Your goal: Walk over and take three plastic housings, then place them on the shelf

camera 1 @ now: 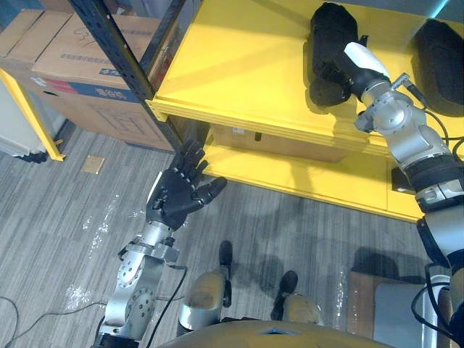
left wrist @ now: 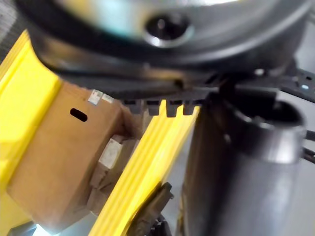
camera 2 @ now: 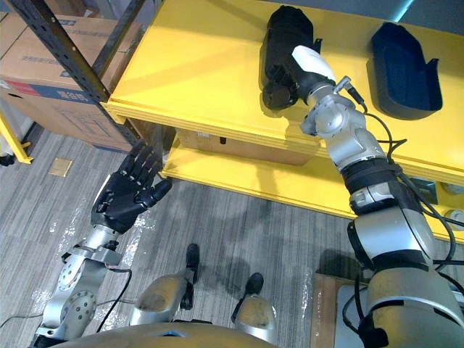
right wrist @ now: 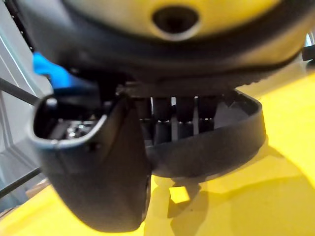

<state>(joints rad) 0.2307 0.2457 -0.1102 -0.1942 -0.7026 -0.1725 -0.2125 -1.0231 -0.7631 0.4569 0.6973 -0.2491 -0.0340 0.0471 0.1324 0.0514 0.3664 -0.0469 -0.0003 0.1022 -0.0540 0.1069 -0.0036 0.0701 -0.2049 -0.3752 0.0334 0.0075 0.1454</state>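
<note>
Yellow shelf [camera 1: 246,65] spans the upper frame and carries two black plastic housings: centre housing [camera 2: 284,29] and right housing [camera 2: 402,69]. Right hand [camera 2: 310,61] reaches up, clamped on the centre housing's wall. Left hand [camera 1: 174,197] is raised at lower left over the floor, fingers spread.

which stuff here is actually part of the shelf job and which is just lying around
Part of the job:
- plastic housing on the yellow shelf, with the right hand on it
- second housing further right on the same board
- left hand, open, below the shelf edge

Just lying about:
- cardboard boxes left of the shelf
- cardboard box under the top board
</note>
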